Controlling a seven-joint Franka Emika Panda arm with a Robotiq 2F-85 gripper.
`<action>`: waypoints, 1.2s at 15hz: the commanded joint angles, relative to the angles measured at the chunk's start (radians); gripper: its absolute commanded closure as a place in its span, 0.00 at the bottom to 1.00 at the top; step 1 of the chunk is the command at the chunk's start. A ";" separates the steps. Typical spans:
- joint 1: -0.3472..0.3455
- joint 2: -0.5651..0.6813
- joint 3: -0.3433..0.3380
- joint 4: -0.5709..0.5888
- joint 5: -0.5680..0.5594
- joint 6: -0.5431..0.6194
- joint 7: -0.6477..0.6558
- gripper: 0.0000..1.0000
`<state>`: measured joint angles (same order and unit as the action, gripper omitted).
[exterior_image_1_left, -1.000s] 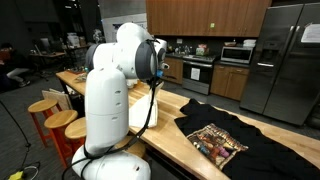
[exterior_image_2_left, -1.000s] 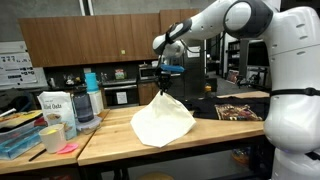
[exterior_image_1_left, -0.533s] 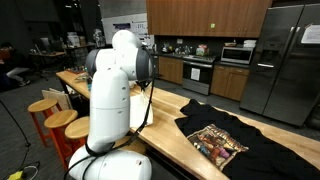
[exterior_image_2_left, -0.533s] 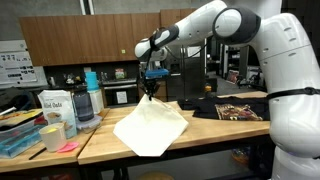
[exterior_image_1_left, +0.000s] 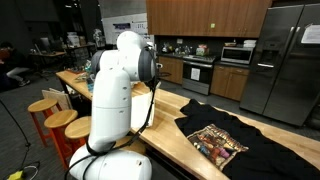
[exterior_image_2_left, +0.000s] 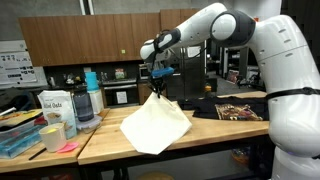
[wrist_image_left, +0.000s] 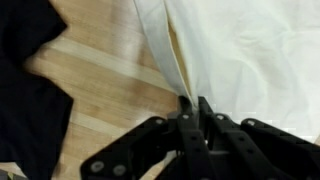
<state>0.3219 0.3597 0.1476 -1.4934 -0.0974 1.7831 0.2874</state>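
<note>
My gripper (exterior_image_2_left: 155, 86) is shut on the top edge of a cream-white cloth (exterior_image_2_left: 155, 122) and holds it up so it hangs in a loose sheet, its lower part resting on the wooden table (exterior_image_2_left: 105, 143). In the wrist view the jaws (wrist_image_left: 194, 103) pinch a fold of the cloth (wrist_image_left: 250, 50) above the wood. A black T-shirt with a colourful print (exterior_image_1_left: 215, 140) lies flat on the table beside it, also visible in an exterior view (exterior_image_2_left: 238, 110). In an exterior view the arm's body (exterior_image_1_left: 115, 100) hides the gripper and part of the cloth.
At the table's end stand a white bag (exterior_image_2_left: 52, 108), blue and clear bottles (exterior_image_2_left: 88, 98), a cup and a plastic bin (exterior_image_2_left: 18, 138). Wooden stools (exterior_image_1_left: 52, 115) stand by the table. Kitchen cabinets, ovens and a steel fridge (exterior_image_1_left: 285, 60) line the back.
The gripper has moved only slightly with the cloth, sideways and down. The cloth hangs more spread out and lower than before.
</note>
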 joint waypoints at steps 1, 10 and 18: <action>-0.070 -0.137 -0.038 -0.144 0.020 0.049 0.027 0.97; -0.255 -0.444 -0.127 -0.521 0.087 0.321 0.131 0.97; -0.199 -0.377 0.046 -0.426 -0.420 0.127 0.550 0.97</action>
<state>0.0826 -0.0792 0.1217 -2.0057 -0.3730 2.0408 0.7095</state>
